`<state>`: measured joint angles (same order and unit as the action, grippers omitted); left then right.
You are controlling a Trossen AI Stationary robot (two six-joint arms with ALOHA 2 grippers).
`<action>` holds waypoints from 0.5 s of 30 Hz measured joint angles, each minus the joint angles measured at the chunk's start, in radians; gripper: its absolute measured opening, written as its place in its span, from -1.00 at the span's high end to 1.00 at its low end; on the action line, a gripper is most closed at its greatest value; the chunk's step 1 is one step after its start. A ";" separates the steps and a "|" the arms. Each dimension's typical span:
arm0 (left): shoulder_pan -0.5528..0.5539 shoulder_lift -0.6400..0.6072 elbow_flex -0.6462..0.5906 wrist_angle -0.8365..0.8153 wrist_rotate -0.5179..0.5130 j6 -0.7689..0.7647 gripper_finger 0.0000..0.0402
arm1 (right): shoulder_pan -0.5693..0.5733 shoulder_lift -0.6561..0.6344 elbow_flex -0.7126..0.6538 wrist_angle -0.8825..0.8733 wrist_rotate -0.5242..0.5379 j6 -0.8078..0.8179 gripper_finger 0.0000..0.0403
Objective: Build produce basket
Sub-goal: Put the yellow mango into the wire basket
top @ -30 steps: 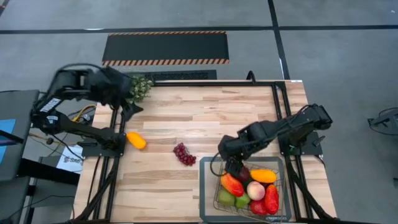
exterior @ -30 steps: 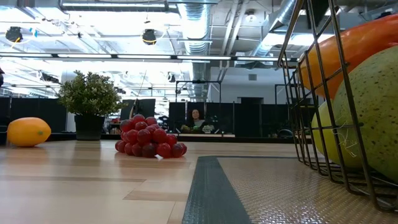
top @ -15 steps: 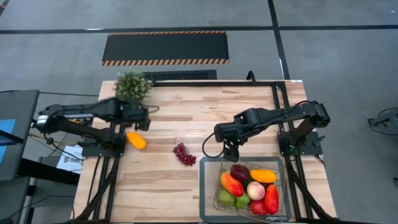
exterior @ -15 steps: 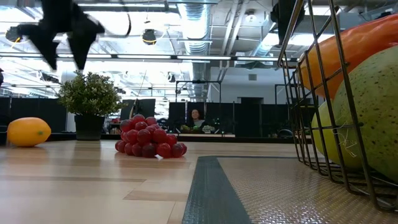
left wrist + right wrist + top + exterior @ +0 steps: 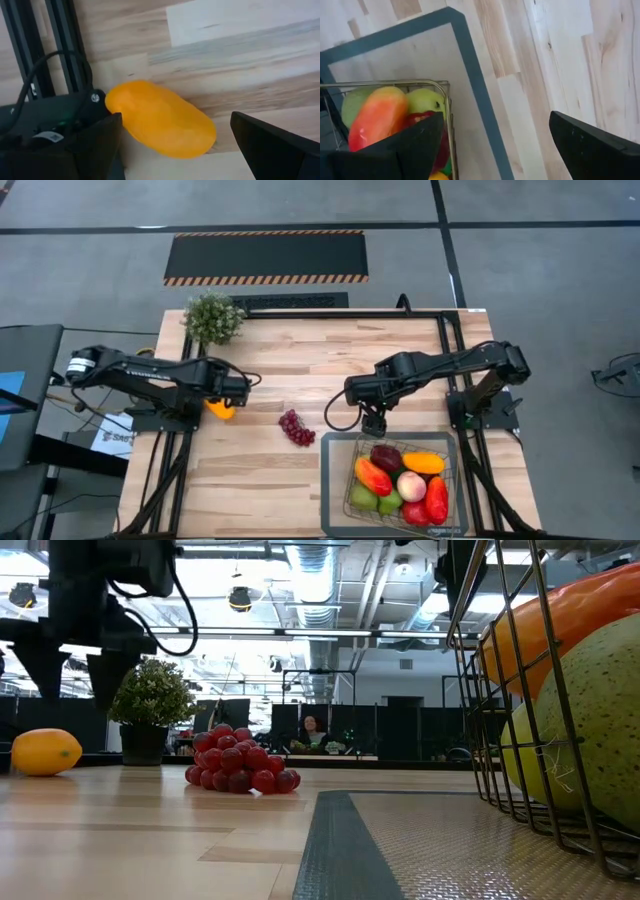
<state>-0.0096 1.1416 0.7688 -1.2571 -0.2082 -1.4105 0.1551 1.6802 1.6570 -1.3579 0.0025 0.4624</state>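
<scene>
Basket (image 5: 335, 480) at bench 5 o'clock, mostly filled. Left: grapes (image 5: 296, 427) mid-bench, orange fruit (image 5: 219, 407) at 9 o'clock. My left claw (image 5: 232, 391) spread, over orange fruit. Right claw (image 5: 372, 420) spread, empty, just off basket's 12 o'clock rim.

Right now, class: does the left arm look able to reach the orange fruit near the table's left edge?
Probably yes. The left gripper hangs open right over the orange fruit, fingers either side, nothing between. The arm's base frame lies close beside the fruit, though.
</scene>
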 joint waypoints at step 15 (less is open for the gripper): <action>-0.069 0.142 0.000 -0.004 0.013 -0.179 -0.79 | -0.004 0.000 -0.001 -0.050 0.025 -0.063 -0.88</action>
<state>-0.0782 1.2838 0.7689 -1.2606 -0.1947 -1.5900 0.1514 1.6802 1.6558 -1.4080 0.0273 0.3998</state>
